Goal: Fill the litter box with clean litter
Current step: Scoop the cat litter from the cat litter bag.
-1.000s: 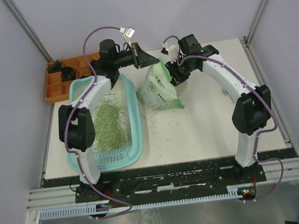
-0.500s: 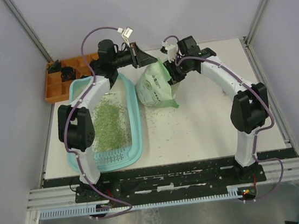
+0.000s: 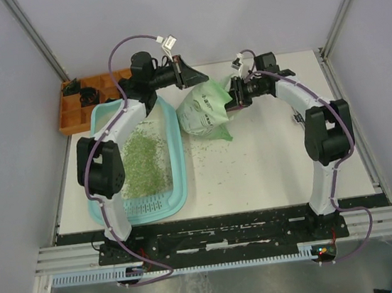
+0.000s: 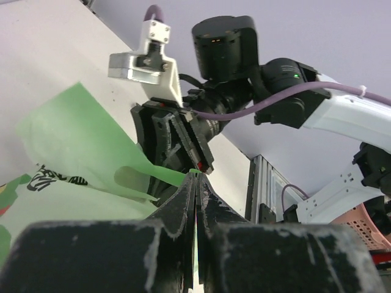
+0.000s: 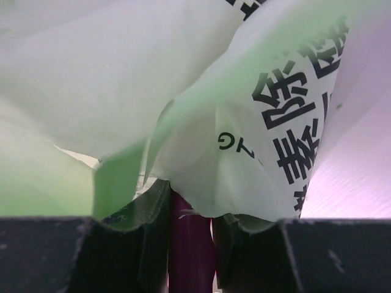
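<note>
Pinching bag [image 3: 205, 114], left claw [image 4: 195, 178], right claw [image 3: 235, 94] gripping scoop [image 5: 190, 239]

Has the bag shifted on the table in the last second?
Yes. The bag has pulled slightly left, its near right corner drawing toward the litter box, which stayed put.

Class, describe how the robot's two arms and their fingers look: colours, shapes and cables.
Both the left arm and right arm have white links joined by black joints. A purple cable loops along each. The left gripper and right gripper have black, scuffed fingers; a white bracket sits on the right wrist.
</note>
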Robot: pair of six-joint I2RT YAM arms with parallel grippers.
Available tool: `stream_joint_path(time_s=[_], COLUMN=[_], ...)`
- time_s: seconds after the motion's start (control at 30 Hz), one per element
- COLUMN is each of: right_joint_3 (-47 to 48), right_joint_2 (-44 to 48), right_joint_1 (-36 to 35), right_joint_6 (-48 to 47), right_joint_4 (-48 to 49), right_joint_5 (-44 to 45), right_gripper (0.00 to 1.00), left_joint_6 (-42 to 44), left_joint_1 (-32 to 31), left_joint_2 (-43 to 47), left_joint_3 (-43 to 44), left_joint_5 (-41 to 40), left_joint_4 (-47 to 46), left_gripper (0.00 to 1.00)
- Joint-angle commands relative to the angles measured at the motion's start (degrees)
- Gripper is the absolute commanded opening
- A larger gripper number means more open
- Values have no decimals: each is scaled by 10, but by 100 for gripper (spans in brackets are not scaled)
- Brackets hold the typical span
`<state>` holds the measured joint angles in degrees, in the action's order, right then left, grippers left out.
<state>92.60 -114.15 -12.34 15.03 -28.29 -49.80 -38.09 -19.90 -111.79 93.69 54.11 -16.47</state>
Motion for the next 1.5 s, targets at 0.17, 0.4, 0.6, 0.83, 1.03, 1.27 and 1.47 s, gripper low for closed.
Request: stream_joint_path(time_s=[0.17,0.4,0.6,0.83,1.03,1.27,1.47], right_joint_3=[-40,-78,-98,-97,-125,-149,-143], right_joint_2=[22,47,52,77,103,144,180], right_joint_1=[16,54,81,98,118,132,145], right_joint_6=[147,308,500,522,516,427,307], right_joint_4=[84,251,475,488,483,385,240], right_joint_5=[-127,-173,-204,-213,-223,-227,-229], right_gripper=[2,2,2,2,2,2,2], left_joint_6=[-22,-21,-21,-14,-10,21,34], left_joint_1=[-10,-11,-12,-12,-11,-11,-11], left_joint_2=[14,15,16,27,34,54,67], left_joint_3=[28,25,23,23,35,58,65], left_joint_5=[20,21,23,15,5,-16,-28], left_joint_4=[-38,-38,-38,-35,-23,15,31], left_gripper=[3,3,3,3,3,8,17])
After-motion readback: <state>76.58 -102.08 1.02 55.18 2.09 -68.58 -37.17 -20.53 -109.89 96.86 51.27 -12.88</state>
